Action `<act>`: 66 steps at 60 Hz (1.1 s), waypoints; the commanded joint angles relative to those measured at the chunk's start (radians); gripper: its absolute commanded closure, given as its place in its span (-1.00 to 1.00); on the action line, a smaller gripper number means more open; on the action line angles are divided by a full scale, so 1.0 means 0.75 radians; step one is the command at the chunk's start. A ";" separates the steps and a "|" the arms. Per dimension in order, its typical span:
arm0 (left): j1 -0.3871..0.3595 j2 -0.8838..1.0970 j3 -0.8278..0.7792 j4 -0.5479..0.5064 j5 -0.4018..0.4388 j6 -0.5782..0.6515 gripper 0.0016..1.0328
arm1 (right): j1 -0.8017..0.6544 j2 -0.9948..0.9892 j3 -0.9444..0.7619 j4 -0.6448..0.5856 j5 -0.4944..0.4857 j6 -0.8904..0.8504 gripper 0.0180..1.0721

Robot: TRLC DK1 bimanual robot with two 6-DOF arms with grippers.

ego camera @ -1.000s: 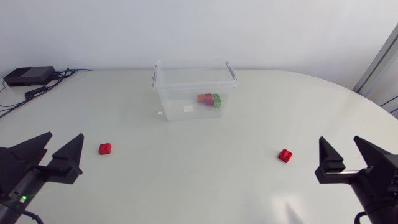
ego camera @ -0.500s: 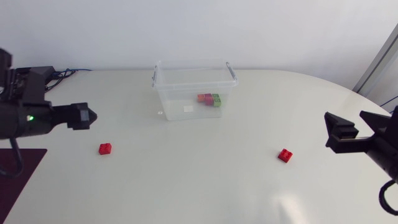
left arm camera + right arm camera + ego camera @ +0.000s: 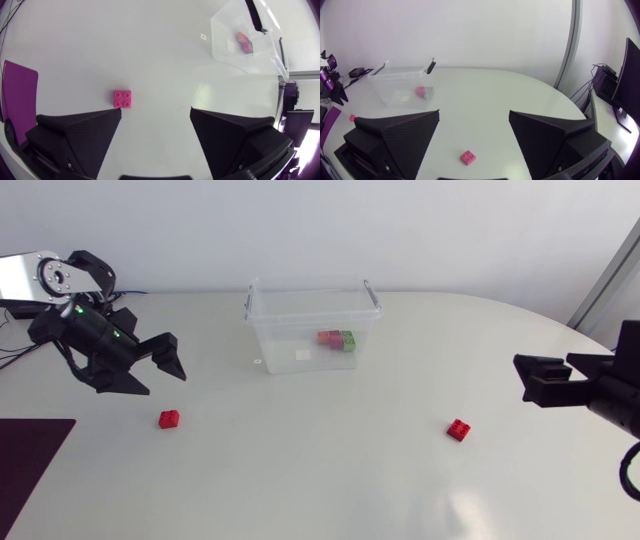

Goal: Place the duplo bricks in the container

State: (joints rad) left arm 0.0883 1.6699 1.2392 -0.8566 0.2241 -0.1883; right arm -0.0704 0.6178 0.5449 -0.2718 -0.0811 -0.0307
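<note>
Duplo bricks (image 3: 337,338) lie in container (image 3: 280,345); open left gripper (image 3: 156,111) faces left red brick (image 3: 122,98), open right gripper (image 3: 474,114) right red brick (image 3: 467,157), both unpicked

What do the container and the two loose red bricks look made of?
Container: clear, fairly glossy plastic, probably; bricks inside show through its walls. Left red brick and right red brick: likely hard moulded plastic, opaque, uniform colour, with round studs on top in the wrist views.
</note>
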 commanded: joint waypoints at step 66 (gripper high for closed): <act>-0.067 0.424 -0.020 0.130 -0.381 -0.166 0.21 | -0.078 0.522 0.067 0.052 -0.047 0.084 -0.90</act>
State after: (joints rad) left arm 0.0483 1.9644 1.2575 -0.7601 -0.0551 -0.2890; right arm -0.1211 0.9791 0.5819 -0.2501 -0.1230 0.0231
